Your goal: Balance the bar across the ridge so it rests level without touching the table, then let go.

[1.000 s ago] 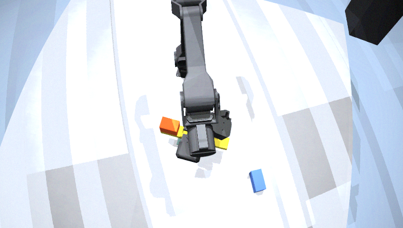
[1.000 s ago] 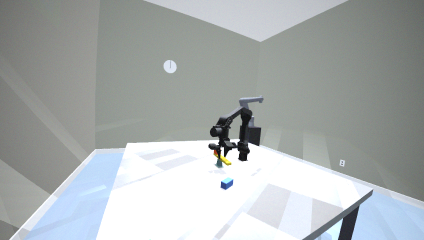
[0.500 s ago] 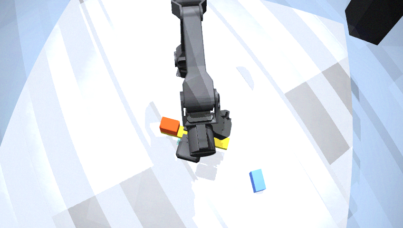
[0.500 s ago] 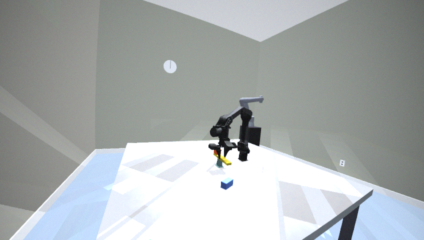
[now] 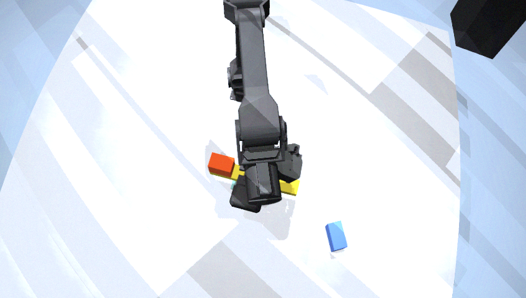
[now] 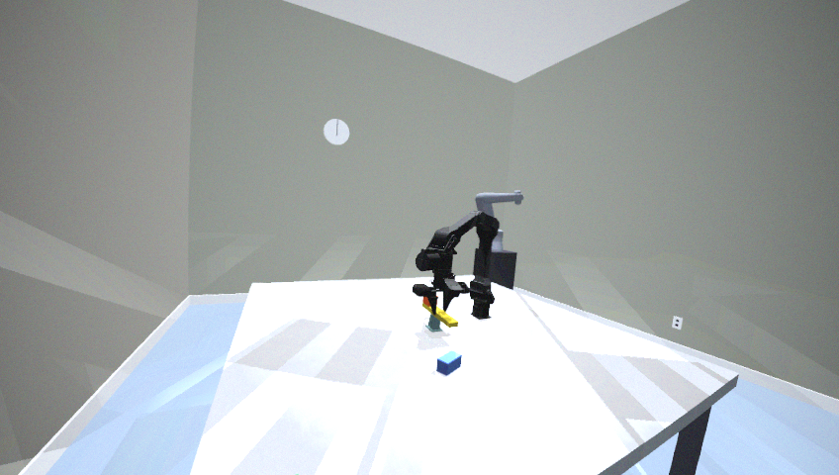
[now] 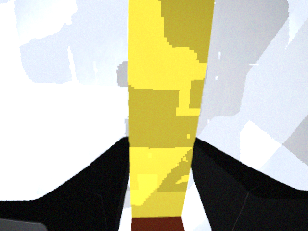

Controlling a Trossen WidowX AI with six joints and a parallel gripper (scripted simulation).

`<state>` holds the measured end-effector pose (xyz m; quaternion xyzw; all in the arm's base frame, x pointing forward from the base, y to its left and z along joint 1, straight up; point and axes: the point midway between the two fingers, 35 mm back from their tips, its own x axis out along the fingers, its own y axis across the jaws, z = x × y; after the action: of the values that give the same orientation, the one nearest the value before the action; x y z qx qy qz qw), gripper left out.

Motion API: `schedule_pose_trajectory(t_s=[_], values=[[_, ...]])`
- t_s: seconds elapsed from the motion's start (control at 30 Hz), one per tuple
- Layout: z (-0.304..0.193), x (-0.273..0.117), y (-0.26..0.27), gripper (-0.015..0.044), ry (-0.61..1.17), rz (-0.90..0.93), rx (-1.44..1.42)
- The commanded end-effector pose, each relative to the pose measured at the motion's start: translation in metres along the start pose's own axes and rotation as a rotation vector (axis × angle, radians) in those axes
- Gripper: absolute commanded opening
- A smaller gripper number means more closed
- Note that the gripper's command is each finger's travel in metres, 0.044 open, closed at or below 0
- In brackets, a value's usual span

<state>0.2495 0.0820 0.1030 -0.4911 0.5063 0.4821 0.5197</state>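
The yellow bar (image 5: 288,187) (image 6: 446,318) (image 7: 161,115) is off the table, with an orange-red block (image 5: 221,164) (image 6: 425,300) (image 7: 157,224) on one end. My gripper (image 6: 440,311) (image 7: 160,143) is shut on the bar between that block and the bar's far end, one finger on each side. The teal ridge (image 5: 233,184) (image 6: 434,323) stands upright on the table beneath the bar, nearer the block end. In the exterior view the ridge's top meets the bar's underside; whether they touch is too small to tell. The arm hides the bar's middle in the top view.
A blue block (image 5: 336,236) (image 6: 449,363) lies on the table (image 5: 177,239) (image 6: 506,412), apart from the bar, beyond its free end. A grey robot arm (image 6: 498,199) stands behind the table on a dark pedestal (image 6: 504,268). A black box shape (image 5: 487,25) shows at the upper right.
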Motion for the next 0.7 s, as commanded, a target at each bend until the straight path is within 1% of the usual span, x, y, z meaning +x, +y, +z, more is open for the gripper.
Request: schedule_pose_trajectory(t_s=[0.0, 0.37, 0.57, 0.6, 0.67], values=[[0.0000, 0.0000, 0.0000, 0.0000, 0.000, 0.000, 0.000], [0.0000, 0.0000, 0.0000, 0.0000, 0.000, 0.000, 0.000], [0.0000, 0.0000, 0.0000, 0.0157, 0.000, 0.000, 0.000], [0.0000, 0.0000, 0.0000, 0.0167, 0.000, 0.000, 0.000], [0.0000, 0.0000, 0.0000, 0.0167, 0.000, 0.000, 0.000]])
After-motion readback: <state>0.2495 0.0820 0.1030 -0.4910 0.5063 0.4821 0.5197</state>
